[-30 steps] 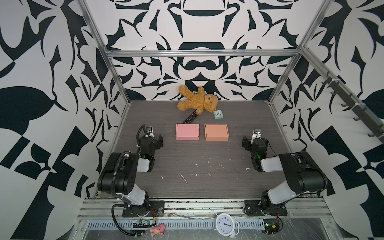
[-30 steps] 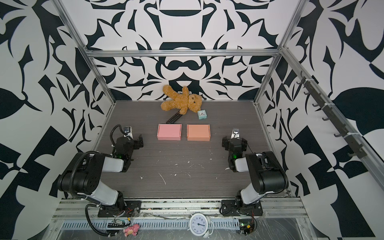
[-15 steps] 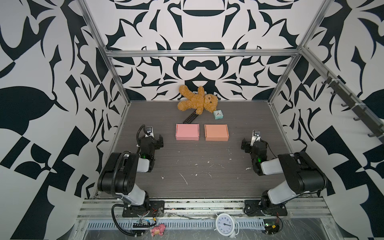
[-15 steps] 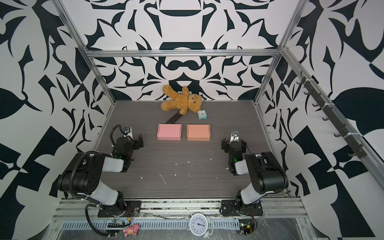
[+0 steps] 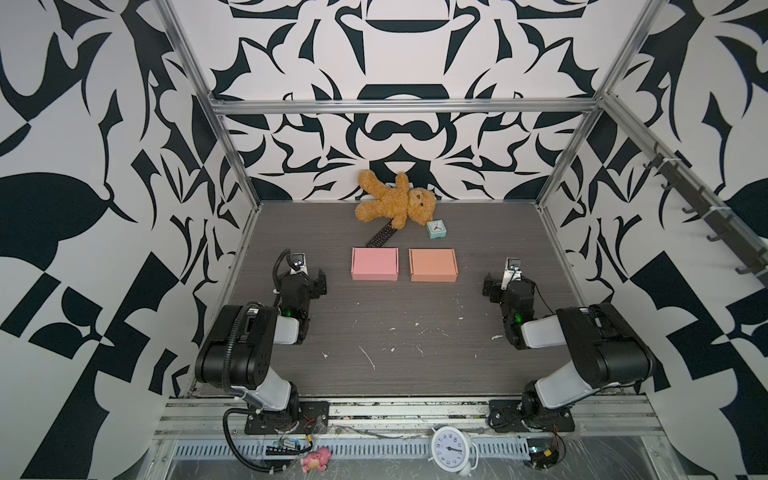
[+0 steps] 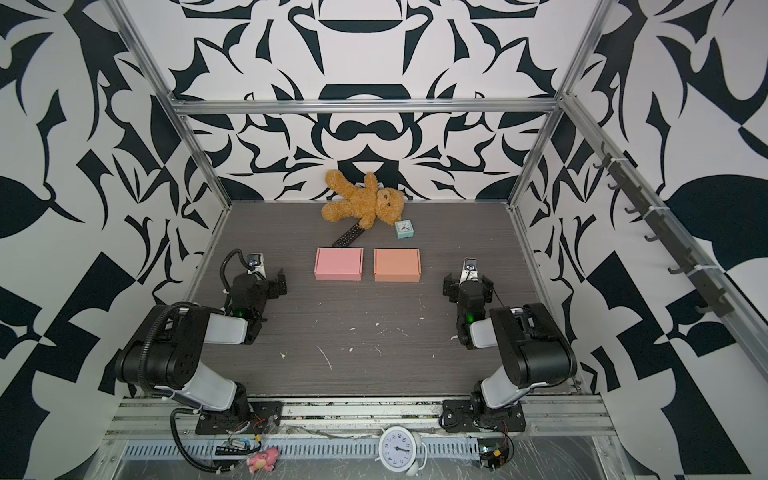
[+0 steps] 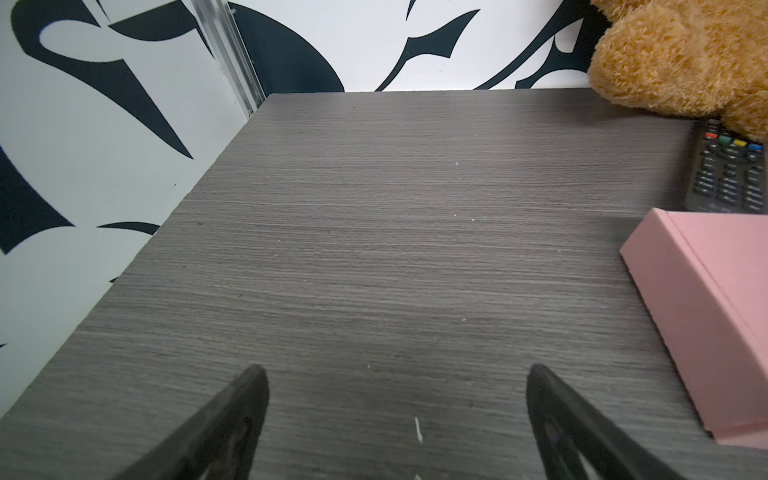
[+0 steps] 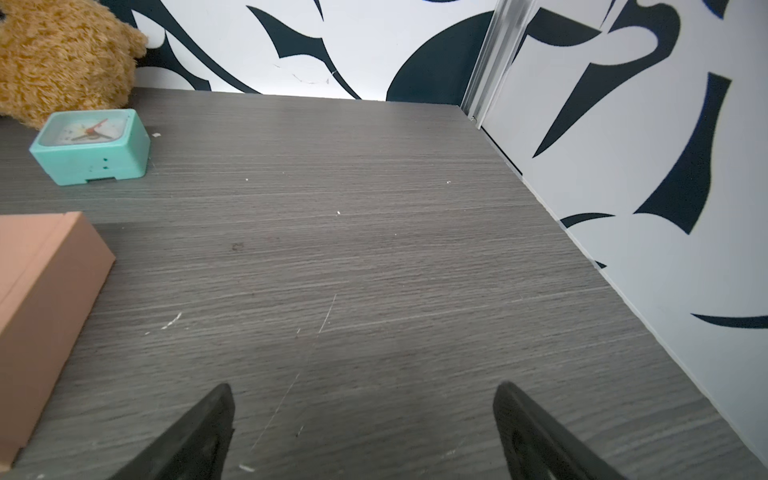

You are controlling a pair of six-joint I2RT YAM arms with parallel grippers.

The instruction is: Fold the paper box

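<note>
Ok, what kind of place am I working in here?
Probably a lab robot-testing enclosure: patterned wall panels on an aluminium frame box in a grey table, with the left arm and right arm bolted to its front rail.

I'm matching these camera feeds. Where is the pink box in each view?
In a top view: pink box mid-table, left of the orange box.
In a top view: pink box likewise left of the orange box.
Left wrist: pink box cut off by the frame edge, near the remote.
Right wrist: not in it; only the orange box shows.
Shared landmark: the teddy bear at the back wall, in all four.
</note>
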